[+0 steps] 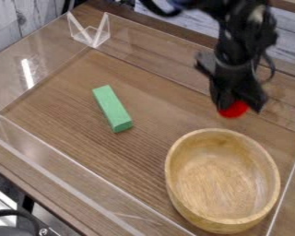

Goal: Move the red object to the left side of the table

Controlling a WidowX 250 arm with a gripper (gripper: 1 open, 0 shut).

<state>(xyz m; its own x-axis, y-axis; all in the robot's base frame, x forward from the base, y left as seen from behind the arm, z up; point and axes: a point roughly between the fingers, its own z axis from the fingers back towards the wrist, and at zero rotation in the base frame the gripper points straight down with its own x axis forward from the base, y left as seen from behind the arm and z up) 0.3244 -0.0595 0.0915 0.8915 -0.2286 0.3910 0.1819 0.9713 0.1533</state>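
The red object (239,109) is a small bright-red toy fruit, now hanging above the table (162,101) just beyond the wooden bowl's far rim. My gripper (236,101) is shut on the red object, its black fingers pointing steeply down from the dark arm that enters at the top right. Only the lower part of the fruit shows below the fingers.
A round light wooden bowl (223,180) fills the near right corner. A green rectangular block (112,108) lies left of centre. Low clear acrylic walls (40,69) edge the tabletop, with a clear bracket (89,31) at the far left corner.
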